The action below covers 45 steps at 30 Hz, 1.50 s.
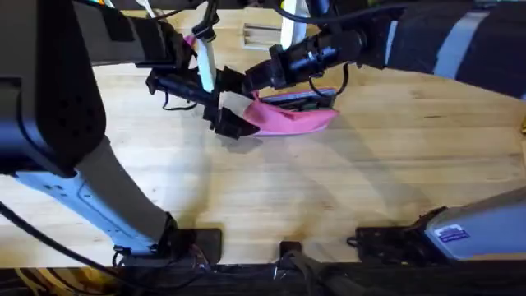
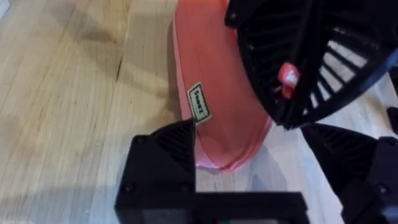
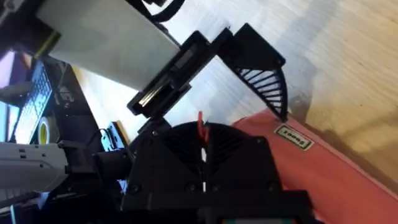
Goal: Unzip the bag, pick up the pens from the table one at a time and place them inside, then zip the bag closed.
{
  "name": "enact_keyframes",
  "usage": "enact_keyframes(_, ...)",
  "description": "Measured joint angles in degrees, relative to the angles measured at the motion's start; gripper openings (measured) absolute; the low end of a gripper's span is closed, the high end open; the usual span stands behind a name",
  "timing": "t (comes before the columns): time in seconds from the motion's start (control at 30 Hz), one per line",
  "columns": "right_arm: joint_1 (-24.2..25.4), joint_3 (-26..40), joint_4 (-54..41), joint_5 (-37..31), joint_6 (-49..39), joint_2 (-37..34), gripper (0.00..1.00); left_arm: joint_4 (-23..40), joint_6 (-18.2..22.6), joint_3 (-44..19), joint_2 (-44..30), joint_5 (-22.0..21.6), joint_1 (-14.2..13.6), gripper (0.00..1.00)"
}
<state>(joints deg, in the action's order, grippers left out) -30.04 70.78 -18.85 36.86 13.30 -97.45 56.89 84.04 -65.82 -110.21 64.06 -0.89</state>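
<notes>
Overhead: both claws meet at one end of the pink bag

Overhead, you have the bag (image 1: 289,117) lying on the worktop (image 1: 329,189) toward the far side, a little right of the middle, its zipper side turned away from the arm bases; the left claw (image 1: 233,123) sits at the bag's left end, and the right claw (image 1: 238,86) reaches across from the right to the same end, just above it; from here you cannot tell how either pair of fingers stands.

Left wrist: your left claw (image 2: 273,149) stands wide open, one finger (image 2: 168,149) touching the bag's (image 2: 227,106) edge beside a small white label (image 2: 199,102), the other finger out on the bare worktop (image 2: 68,106) past the bag's corner; the right claw (image 2: 286,79) is closed on a small red tab, which looks like the zipper pull (image 2: 288,76).

Right wrist: your right claw (image 3: 202,134) is pinched shut on that red pull (image 3: 200,122); the bag (image 3: 348,180) runs away beneath it, label (image 3: 292,137) showing; one left finger (image 3: 264,81) rests on the bag's edge near the label.
</notes>
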Motion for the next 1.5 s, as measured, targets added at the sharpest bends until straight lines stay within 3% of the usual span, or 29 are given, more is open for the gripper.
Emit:
enact_keyframes(0.03,0.0,0.0,0.0,0.0,0.0,0.0,0.029,-0.1,-0.1,0.0,0.0,0.2,0.0,0.963)
enact_keyframes(0.07,0.0,0.0,0.0,0.0,0.0,0.0,0.03,-0.1,0.0,0.0,0.0,0.4,0.0,0.873)
enact_keyframes(0.2,0.1,0.0,-0.3,0.0,0.0,0.0,0.028,-0.4,0.0,0.0,0.0,0.7,0.1,0.254)
enact_keyframes(0.23,0.1,0.0,-0.6,0.0,0.0,0.0,0.028,-0.3,0.0,0.0,0.0,0.7,0.1,0.119)
enact_keyframes(0.27,0.3,0.0,-1.1,0.0,0.0,0.0,0.028,-0.3,0.2,0.0,0.0,0.7,0.0,0.065)
enact_keyframes(0.53,7.0,0.4,-5.5,-0.3,0.0,0.0,0.028,-0.4,0.4,0.0,0.0,1.7,0.0,0.043)
enact_keyframes(0.83,16.6,0.4,-15.2,-7.3,0.2,0.0,0.03,-0.7,0.4,0.0,0.0,2.6,-0.1,0.043)
enact_keyframes(1.0,20.5,0.5,-19.0,-15.8,0.0,0.4,0.03,-0.8,0.4,0.0,0.0,2.8,-0.2,0.043)
enact_keyframes(1.27,21.6,1.1,-24.8,-35.2,4.8,1.2,0.033,-0.6,0.4,0.0,0.0,2.7,-0.4,0.043)
enact_keyframes(1.5,21.5,1.1,-25.4,-44.1,11.2,1.2,0.033,-0.6,0.4,0.0,0.0,2.6,-0.7,0.043)
